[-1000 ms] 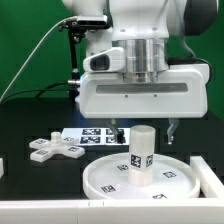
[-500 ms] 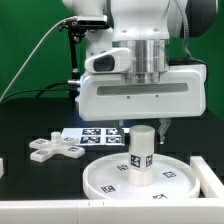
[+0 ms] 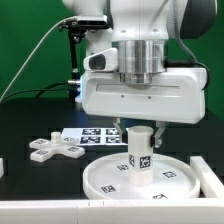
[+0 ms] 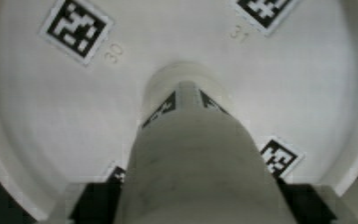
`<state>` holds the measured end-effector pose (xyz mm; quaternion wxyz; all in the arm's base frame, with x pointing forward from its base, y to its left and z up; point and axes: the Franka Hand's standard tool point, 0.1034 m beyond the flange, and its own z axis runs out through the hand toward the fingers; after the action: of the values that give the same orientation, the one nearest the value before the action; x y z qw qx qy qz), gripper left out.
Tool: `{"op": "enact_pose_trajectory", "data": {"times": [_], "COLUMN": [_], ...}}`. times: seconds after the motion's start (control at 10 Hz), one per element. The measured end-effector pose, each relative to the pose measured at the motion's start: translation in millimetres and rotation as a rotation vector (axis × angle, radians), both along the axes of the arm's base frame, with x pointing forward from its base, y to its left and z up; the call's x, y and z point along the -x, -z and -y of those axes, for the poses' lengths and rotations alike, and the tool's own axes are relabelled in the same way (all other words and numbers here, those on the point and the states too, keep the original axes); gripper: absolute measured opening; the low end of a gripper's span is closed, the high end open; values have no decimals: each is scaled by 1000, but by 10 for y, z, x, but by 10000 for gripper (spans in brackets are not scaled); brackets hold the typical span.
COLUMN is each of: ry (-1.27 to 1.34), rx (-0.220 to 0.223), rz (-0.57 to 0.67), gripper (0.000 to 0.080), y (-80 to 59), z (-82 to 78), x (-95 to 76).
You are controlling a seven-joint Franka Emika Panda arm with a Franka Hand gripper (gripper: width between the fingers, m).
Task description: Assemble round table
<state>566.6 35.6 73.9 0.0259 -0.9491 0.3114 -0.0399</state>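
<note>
Exterior view, scanned from its left: a cross-shaped foot (image 3: 55, 149) lay flat on the black bench (image 3: 30, 115), toward the bench edge at the exterior view's left and well apart from the other parts. The marker board (image 3: 92, 135) lay flat just beside the foot, toward mid-bench, its far end hidden behind the arm.

The round disc (image 3: 105, 180) sat rim-up near the bench edge closest to the camera, with tags on its face. The short leg (image 3: 140, 155) stood upright on the disc's middle, a tag on its side.

The gripper (image 3: 139, 128) hung straight over the leg, one finger down on each side of its top. The jaws were closed on the leg, gripping its top. The white wrist housing (image 3: 140, 95) blocked the far bench behind the leg.

A white block (image 3: 209, 172) stood at the exterior view's right, near the disc's rim. A white rail (image 3: 40, 214) ran along the near edge. A green backdrop (image 3: 25, 50) and a black pole (image 3: 72, 50) stood behind the far edge.

Wrist view: the leg filled the centre with the disc face around it. Dark fingers (image 4: 101, 200) flanked the leg, but contact was too blurred to tell.
</note>
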Motion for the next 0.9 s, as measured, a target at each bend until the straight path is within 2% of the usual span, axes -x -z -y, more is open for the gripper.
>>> {"op": "enact_pose_trajectory", "data": {"times": [0.3,0.5,0.7,0.8,0.9], "ry": [543,690,680,597,461], "rx": [-104,-122,-120,-109,-102], "rz": [3,-6,-7,-17,-61], "gripper": [406,406,406,568,625], "y": [11,15,20,20,-7], "z": [-1,-18,-16,-18,-27], "x": [53,58,61,69,66]}}
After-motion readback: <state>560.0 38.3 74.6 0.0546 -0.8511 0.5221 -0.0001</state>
